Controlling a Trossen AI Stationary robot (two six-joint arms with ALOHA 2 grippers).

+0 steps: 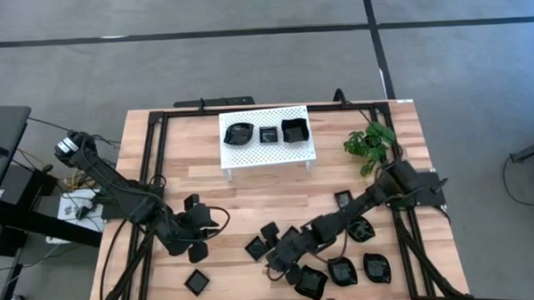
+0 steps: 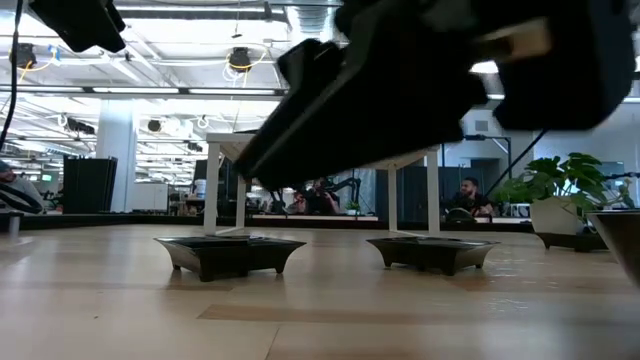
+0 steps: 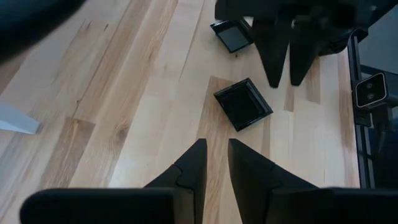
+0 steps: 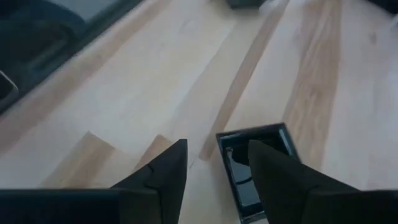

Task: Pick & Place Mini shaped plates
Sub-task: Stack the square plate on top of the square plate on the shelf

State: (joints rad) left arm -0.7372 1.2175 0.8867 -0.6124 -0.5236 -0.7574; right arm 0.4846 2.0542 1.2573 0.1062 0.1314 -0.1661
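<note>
Below, glossy black mini shaped plates lie scattered across the table's near half; three sit on the white rack. Both pincers, right gripper and left gripper, hover parted, empty. Plates look light, rigid, slippery; pinching a raised rim seems safest.

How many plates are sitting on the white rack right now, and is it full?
Three plates sit in a row on the white rack, filling its back edge; the front strip is bare, so it is not full.
</note>
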